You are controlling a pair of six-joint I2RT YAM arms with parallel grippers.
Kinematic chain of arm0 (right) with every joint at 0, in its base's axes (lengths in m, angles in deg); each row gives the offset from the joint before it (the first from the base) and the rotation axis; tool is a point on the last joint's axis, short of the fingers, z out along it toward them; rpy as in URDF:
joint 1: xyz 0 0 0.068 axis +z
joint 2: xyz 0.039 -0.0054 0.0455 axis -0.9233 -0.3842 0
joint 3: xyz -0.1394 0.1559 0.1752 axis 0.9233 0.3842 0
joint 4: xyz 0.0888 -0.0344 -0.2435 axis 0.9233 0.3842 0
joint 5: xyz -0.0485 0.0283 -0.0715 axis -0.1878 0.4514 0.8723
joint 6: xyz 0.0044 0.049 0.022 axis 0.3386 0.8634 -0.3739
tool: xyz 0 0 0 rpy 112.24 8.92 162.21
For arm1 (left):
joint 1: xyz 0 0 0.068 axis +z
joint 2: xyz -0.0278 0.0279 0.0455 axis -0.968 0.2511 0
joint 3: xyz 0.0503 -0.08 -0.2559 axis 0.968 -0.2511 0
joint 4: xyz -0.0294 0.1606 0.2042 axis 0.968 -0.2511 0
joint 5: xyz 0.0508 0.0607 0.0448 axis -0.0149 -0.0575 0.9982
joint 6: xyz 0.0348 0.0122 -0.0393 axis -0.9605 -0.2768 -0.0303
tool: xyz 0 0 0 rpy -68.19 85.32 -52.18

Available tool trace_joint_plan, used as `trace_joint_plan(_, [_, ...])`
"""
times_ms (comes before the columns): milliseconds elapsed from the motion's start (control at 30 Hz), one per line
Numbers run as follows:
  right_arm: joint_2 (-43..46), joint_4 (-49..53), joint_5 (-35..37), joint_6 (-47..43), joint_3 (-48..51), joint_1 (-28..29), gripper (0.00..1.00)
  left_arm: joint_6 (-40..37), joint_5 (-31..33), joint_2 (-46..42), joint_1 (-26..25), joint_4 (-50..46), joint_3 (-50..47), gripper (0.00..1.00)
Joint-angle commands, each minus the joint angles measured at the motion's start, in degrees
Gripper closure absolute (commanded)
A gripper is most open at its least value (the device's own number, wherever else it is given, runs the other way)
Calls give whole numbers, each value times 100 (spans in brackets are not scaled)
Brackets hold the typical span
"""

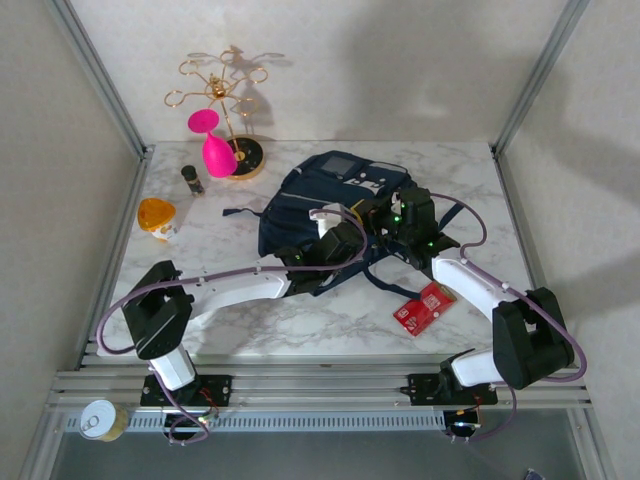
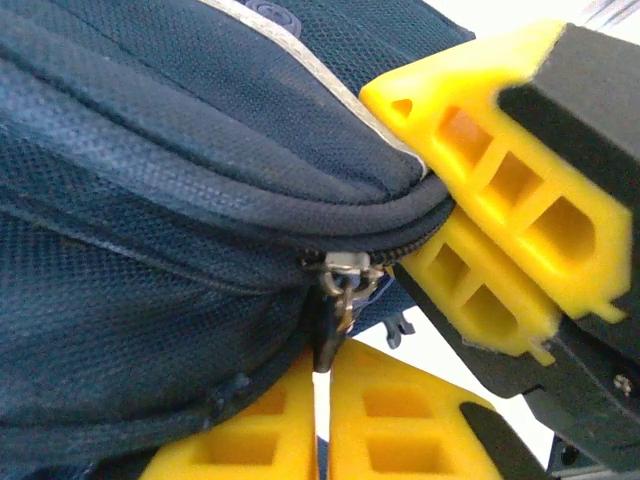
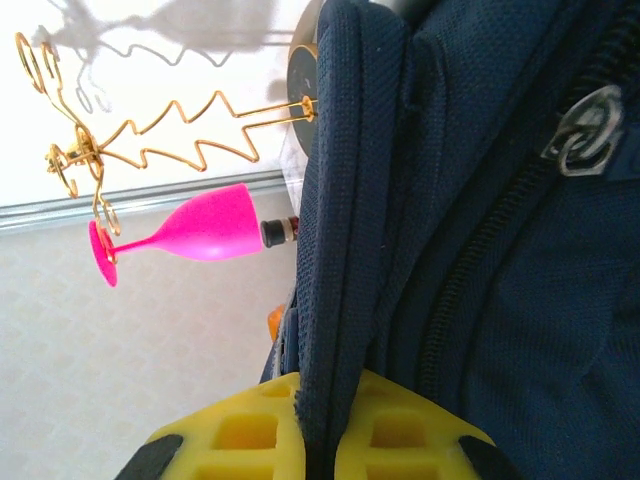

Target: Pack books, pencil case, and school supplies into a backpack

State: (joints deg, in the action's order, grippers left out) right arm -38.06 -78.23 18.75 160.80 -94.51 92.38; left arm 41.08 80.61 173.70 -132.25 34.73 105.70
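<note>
The left arm (image 1: 230, 288) and the right arm (image 1: 480, 285) are built alike: white link shells joined by black joint housings. A purple cable (image 1: 120, 305) runs outside the links of each arm, from base to wrist. Black base plates (image 1: 185, 390) fasten both arms to a silver aluminium rail (image 1: 320, 385). Green indicator lights (image 1: 397, 213) glow on the black wrist housings. The left jaws have yellow moulded plastic fingers (image 2: 390, 420), with open rectangular pockets divided by thin ribs. The right jaws use the same yellow ribbed moulding, seated in a black carrier (image 2: 600, 110). A small screw head (image 2: 622, 380) is set in the black body below it.
</note>
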Motion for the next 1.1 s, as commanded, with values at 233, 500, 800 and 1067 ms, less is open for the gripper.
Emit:
trace_joint_plan(233, [303,-158,-540,-531,-176,-37,100,-226,107,-632,274,352,-344,100])
trace_joint_plan(500, [435,278,-746,-1083,-174,-550,100,-325,-1011,-1172,345,-544,-648,100])
trace_joint_plan(800, [368,412,-833,-1296,-269,-624,100,-754,-1368,-1402,421,-1101,-698,100])
trace_joint_plan(1067, [593,-210,-475,-281,76,-274,100,-496,-1269,-1137,84,-419,-535,86])
